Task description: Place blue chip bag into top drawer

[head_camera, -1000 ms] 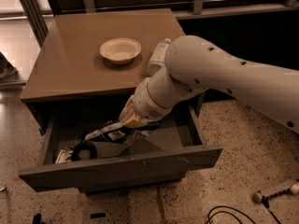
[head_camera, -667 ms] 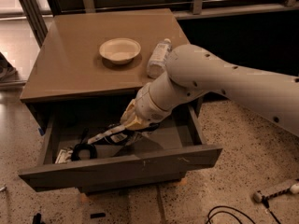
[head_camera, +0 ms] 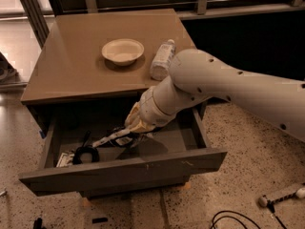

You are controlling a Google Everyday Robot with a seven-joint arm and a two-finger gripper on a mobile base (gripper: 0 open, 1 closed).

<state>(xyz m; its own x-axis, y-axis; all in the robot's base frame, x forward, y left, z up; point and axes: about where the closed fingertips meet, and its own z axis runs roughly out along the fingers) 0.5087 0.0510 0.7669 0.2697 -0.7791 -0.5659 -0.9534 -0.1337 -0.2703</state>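
Arm's slid toward 4 o'clock since the last look, so the white bottle point(head_camera: 162, 60) is out in the open now, lying on the worktop point(head_camera: 71, 70) at 3 o'clock of the bowl point(head_camera: 123, 50). Hand point(head_camera: 131, 130) is down inside the open top drawer point(head_camera: 124, 170), right against the blue chip bag point(head_camera: 116, 139), which lies on the drawer floor at the hand's 8 o'clock. Can't tell if the hand is clamped on it. Some black thing point(head_camera: 86, 154) sits at the bag's 8 o'clock.
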